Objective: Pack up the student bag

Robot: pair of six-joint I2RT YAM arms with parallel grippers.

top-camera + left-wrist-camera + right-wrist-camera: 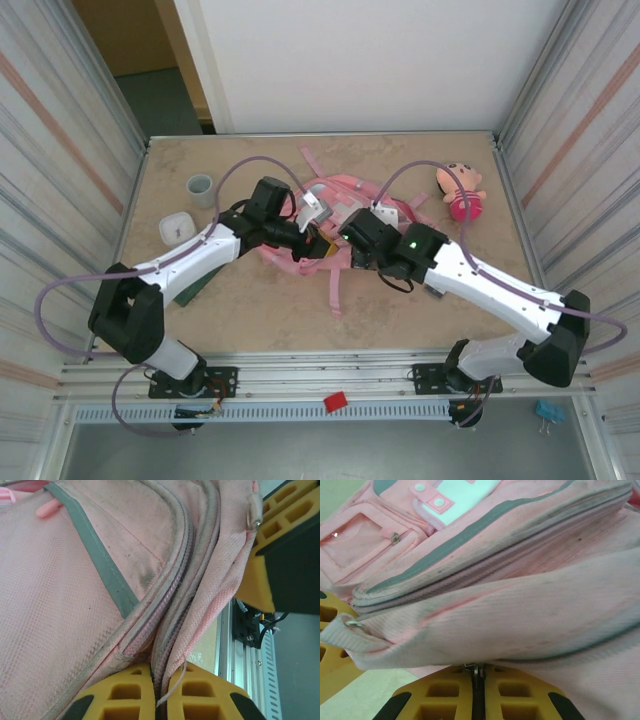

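I brace the bag (75,610) in the shut left gripper (159,682) while the right gripper (478,685) clamps its zip pull (476,669), apparently to open it.

Counted on the counter (250,310): one student bag (338,190), one plush doll (460,190), one grey cup (201,189), one white tub (176,228), one dark green pad (195,287). Two hands are counted, left hand (152,672) and right hand (477,675).
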